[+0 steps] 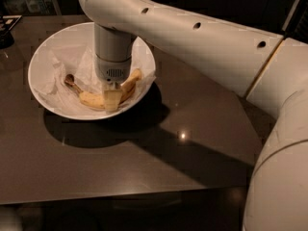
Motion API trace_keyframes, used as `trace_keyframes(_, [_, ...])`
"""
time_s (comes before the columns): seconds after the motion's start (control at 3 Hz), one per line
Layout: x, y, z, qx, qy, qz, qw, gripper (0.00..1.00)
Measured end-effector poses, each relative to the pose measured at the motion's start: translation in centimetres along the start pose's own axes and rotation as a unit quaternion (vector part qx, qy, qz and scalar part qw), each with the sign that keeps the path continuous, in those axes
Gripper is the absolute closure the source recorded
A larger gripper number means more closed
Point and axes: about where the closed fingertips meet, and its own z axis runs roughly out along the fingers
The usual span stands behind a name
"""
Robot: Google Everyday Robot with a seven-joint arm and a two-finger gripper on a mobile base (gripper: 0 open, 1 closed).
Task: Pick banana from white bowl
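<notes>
White and wide, the white bowl (43, 47) sits toward the far left corner of the dark, glossy counter (144, 167), well back from the near edge. Crumpled paper towel (86, 64) lines its inside. On that paper lies the banana (90, 100), yellow with brown speckles, curved along the side of the bowl closest to the counter's near edge. Its dark brown stem tip (70, 80) points toward the left edge, and its other end rises toward the bowl's right rim. The robot's pale arm (202, 47) reaches in from the right edge and turns straight down over the bowl. At its end the tool (113, 101) stands inside the bowl, right at the middle of the banana, covering that part of the fruit. The tool is closed, but whether it is pinching the banana cannot be told. A shadow of arm and bowl falls across the counter toward the near right corner.
</notes>
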Motion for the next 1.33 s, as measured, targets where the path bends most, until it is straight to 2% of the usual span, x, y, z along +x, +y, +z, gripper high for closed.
trace_keyframes(1.0, [-0.6,2.9,-6.7,0.042,0.022,-0.026,0.9985,1.0])
trace_keyframes(1.33, [-0.7,4.5,-9.1,0.056,0.016,-0.033,0.9978,1.0])
